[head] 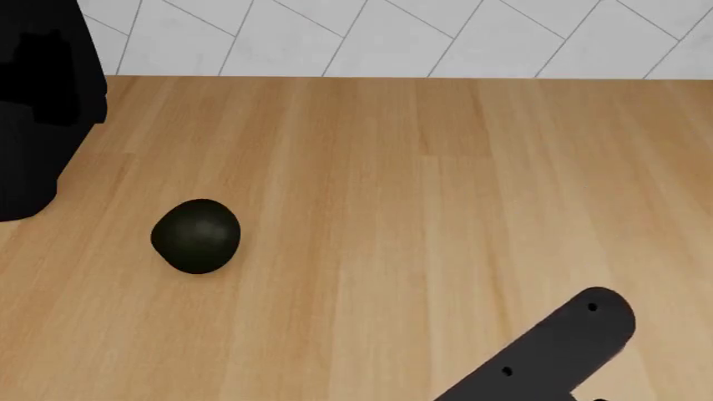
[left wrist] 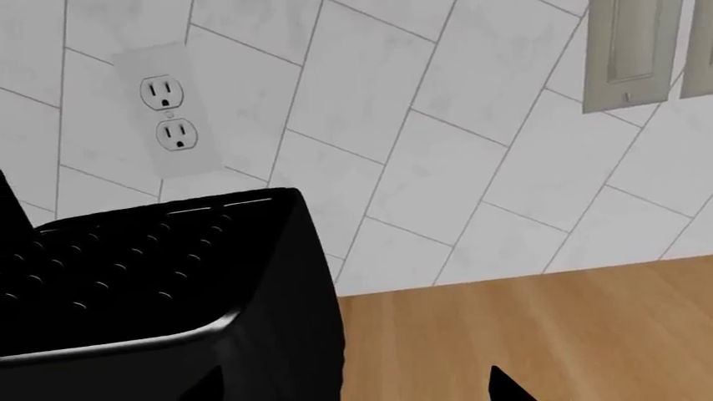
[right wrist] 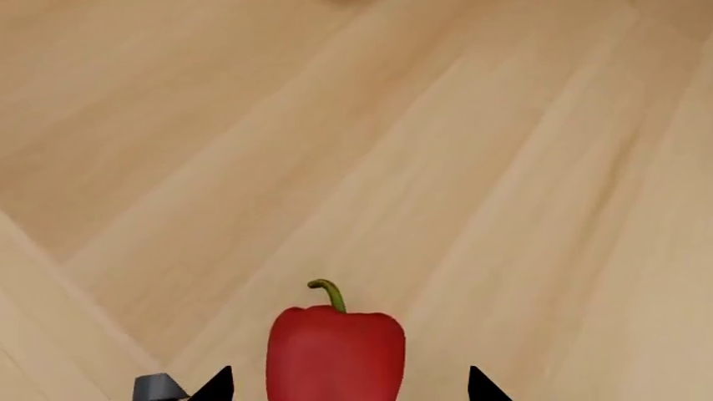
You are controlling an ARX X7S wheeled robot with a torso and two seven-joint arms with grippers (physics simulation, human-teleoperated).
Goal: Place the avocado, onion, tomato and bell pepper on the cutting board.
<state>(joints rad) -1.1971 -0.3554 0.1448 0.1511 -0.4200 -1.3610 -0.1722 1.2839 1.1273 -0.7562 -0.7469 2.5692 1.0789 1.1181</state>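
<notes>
Between the right gripper's (right wrist: 347, 386) spread fingertips stands the bell pepper (right wrist: 336, 351), stem up, ungrasped; the avocado (head: 196, 236) lies alone on the wooden counter (head: 446, 209); left gripper's state cannot be told

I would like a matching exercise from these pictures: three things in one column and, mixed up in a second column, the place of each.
Things:
1. dark green, egg-shaped avocado
2. red, lobed bell pepper with olive-green stem
3. white wall socket

Places:
A. on the tiled wall behind a black appliance
B. alone on the wooden counter, head view
C. between the right gripper fingertips

Pairs: 1-B, 2-C, 3-A
</notes>
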